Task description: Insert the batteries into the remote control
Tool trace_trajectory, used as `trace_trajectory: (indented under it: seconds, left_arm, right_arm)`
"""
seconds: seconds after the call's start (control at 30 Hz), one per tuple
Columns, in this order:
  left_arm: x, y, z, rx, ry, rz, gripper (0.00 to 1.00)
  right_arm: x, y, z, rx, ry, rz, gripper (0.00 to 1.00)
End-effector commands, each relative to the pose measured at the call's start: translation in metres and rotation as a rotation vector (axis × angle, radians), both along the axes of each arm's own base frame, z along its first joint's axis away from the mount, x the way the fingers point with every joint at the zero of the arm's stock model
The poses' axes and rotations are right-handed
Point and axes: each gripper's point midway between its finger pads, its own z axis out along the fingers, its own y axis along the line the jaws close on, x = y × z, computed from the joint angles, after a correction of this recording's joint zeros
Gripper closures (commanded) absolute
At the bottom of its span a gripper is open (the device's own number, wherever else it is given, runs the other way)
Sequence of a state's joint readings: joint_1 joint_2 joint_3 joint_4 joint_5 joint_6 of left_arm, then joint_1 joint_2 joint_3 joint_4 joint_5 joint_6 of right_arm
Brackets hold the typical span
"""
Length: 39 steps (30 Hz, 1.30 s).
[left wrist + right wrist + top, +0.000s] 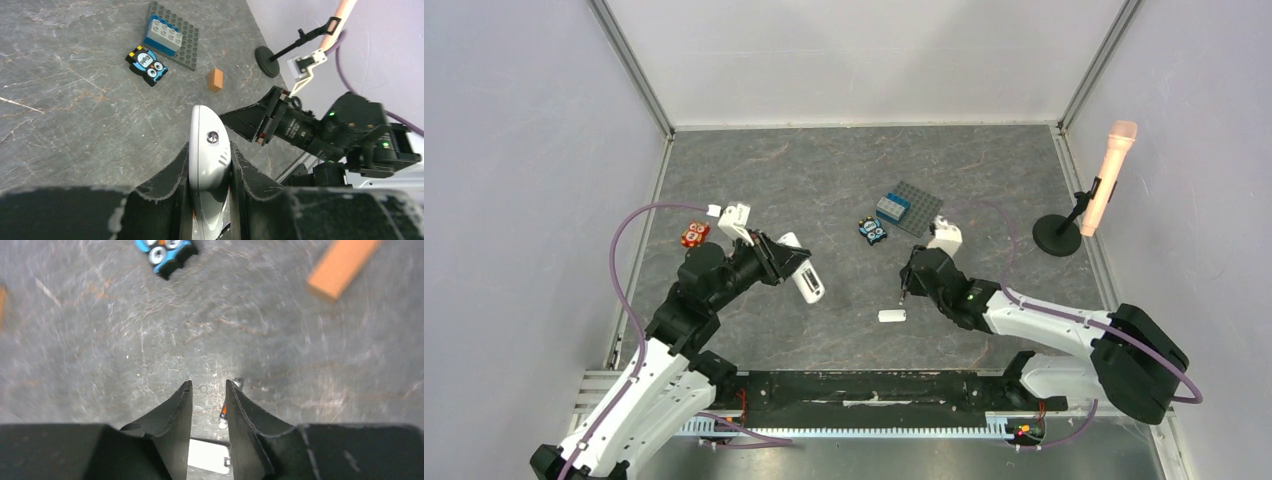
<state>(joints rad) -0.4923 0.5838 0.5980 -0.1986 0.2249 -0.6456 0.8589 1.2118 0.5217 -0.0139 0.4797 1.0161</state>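
My left gripper [786, 262] [210, 150] is shut on the white remote control [809, 280] [209, 131], holding it open battery side up above the table with its rounded end pointing toward the right arm. My right gripper [904, 290] [208, 386] points down at the table, jaws a narrow gap apart with nothing between them. One battery [223, 415], dark and orange with a silvery end, shows beside the inner face of its right finger and is mostly hidden by it. I cannot tell if they touch. The other battery is out of view.
A small white cover piece [891, 316] [210, 455] lies just below the right gripper. An orange-brown block [215, 80] [342, 265], a blue owl toy [872, 231] [146, 64], a grey baseplate [921, 212] with a blue brick, a microphone stand [1058, 234] and a red item [694, 234] stand around.
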Motion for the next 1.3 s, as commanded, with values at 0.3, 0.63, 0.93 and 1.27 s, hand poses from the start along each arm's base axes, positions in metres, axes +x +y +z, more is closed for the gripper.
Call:
trace_trajectory:
  seconds: [0.3, 0.63, 0.93, 1.27]
  left_arm:
    - [0.026, 0.05, -0.002, 0.087, 0.017, 0.319, 0.98]
    - [0.031, 0.06, 0.002, 0.104, 0.048, 0.382, 0.98]
    - [0.036, 0.059, -0.002, 0.125, 0.06, 0.39, 0.98]
    - [0.038, 0.06, 0.004, 0.116, 0.029, 0.396, 0.98]
  right_arm:
    - [-0.009, 0.016, 0.004, -0.785, -0.274, 1.209, 0.5]
    - [-0.015, -0.003, -0.029, -0.933, -0.133, 1.696, 0.51]
    - [-0.01, 0.008, -0.032, -0.906, -0.203, 1.82, 0.52]
    - [-0.015, 0.019, -0.045, -0.831, -0.219, 1.876, 0.54]
